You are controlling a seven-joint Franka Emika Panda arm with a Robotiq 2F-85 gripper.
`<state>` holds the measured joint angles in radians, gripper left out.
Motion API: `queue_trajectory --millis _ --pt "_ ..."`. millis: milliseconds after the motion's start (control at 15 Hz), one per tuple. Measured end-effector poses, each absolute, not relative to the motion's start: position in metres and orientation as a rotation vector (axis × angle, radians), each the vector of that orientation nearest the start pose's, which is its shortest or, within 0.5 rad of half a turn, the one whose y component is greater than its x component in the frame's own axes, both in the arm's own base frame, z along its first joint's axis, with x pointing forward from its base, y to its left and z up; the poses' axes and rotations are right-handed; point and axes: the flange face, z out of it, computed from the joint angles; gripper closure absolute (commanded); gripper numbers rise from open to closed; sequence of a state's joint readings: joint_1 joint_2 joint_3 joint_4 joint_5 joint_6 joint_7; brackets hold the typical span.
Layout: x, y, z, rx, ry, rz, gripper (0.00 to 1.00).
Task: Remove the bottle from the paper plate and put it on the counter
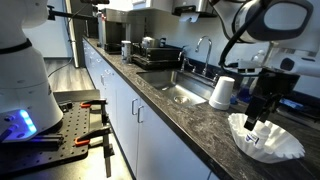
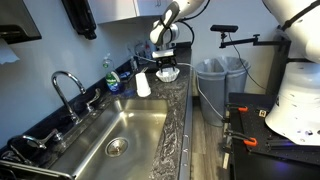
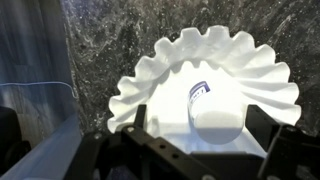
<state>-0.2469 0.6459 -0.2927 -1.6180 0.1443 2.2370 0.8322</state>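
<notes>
The small white bottle (image 3: 216,112) with a blue patch stands upright in the white fluted paper plate (image 3: 215,45). In the wrist view my gripper (image 3: 201,114) is open, with one finger on each side of the bottle and a gap to each. In both exterior views the gripper (image 1: 257,118) (image 2: 166,63) reaches down into the plate (image 1: 285,148) (image 2: 168,75), which sits on the dark speckled counter (image 1: 190,125). The gripper hides the bottle in the second exterior view only.
An upturned white paper cup (image 1: 222,92) (image 2: 143,84) stands on the counter next to the plate. The steel sink (image 2: 115,135) with its faucet (image 2: 68,85) lies beyond the cup. A green soap bottle (image 2: 113,76) stands by the wall. Grey bins (image 2: 218,72) stand past the counter's end.
</notes>
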Motion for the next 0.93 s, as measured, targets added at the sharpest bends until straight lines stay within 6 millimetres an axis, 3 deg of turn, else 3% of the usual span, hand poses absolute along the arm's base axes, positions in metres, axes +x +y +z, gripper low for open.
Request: queue_trajectory --millis 400,467,533,867,933 --pt "0.622 -0.33 0.234 -2.476 2.066 0.021 0.0" --pt "0.624 -0.33 0.232 -2.479 2.065 0.02 0.23" --pt "0.625 -0.33 0.23 -2.481 2.064 0.018 0.26" --pt "0.63 -0.331 0.23 -2.487 2.06 0.004 0.66" --pt "0.631 -0.331 0.231 -2.487 2.059 0.002 0.71"
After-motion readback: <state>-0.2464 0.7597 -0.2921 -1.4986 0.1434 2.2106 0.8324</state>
